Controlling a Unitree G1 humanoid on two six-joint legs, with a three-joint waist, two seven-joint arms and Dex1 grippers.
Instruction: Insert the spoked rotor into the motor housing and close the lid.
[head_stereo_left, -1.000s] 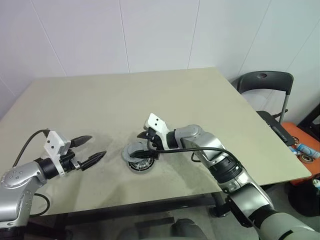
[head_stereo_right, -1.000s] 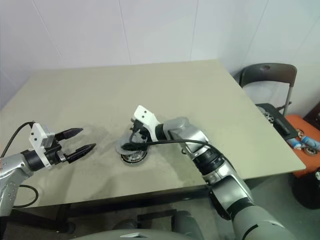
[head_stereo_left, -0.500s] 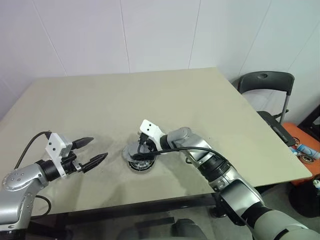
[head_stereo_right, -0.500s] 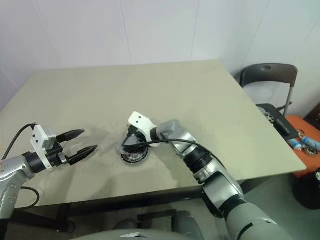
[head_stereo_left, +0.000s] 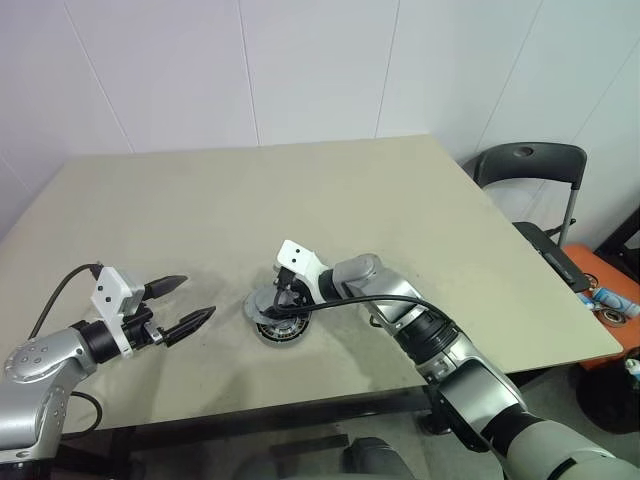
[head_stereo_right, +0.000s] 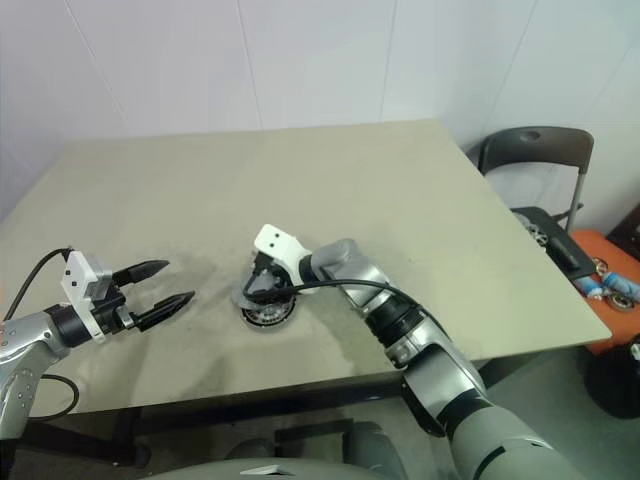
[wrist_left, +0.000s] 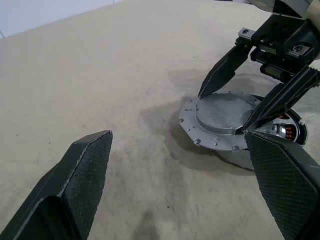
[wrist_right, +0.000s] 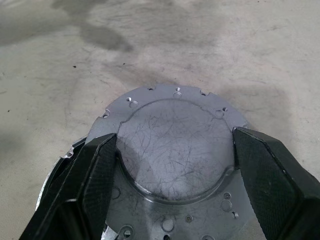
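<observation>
The grey scalloped lid (wrist_right: 175, 142) lies tilted and off-centre on the motor housing (wrist_left: 286, 131), whose copper windings show at one side. My right gripper (head_stereo_left: 283, 297) reaches down onto the lid. Its fingers (wrist_right: 92, 182) press against both sides of the lid's raised round centre. In the head views the housing (head_stereo_left: 285, 331) sits near the middle of the table's front half. My left gripper (head_stereo_left: 197, 297) hovers open to the left of the lid, apart from it and holding nothing. The spoked rotor shows partly beneath the lid.
The beige table (head_stereo_left: 400, 200) stretches wide behind and to the right of the parts. A dark folding chair (head_stereo_left: 530, 165) stands past the table's right corner, with an orange box (head_stereo_left: 605, 275) and small items on the floor there.
My right gripper's fingers have drawn in onto the lid's raised centre, and the right forearm has swung slightly lower and to the left. The left arm has kept still.
</observation>
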